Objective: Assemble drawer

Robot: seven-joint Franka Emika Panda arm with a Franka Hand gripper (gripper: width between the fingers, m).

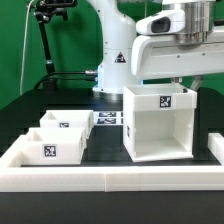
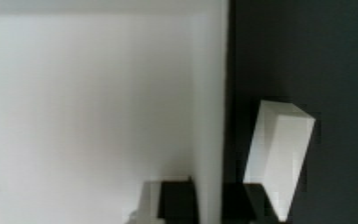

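Observation:
The drawer's tall hollow box stands upright on the black table at the exterior view's centre right, with a marker tag on its top. My gripper comes down on the box's top edge on the exterior view's right. In the wrist view my gripper straddles the box's thin white wall, with one dark finger on each side, pressed against it. Two small trays, one in front and one behind, sit at the exterior view's left, the front one with a tag.
A low white wall edges the table along the front and both sides. The marker board lies flat behind, between the trays and the box. The robot's base stands at the back. A white slab lies beside the box on the black table.

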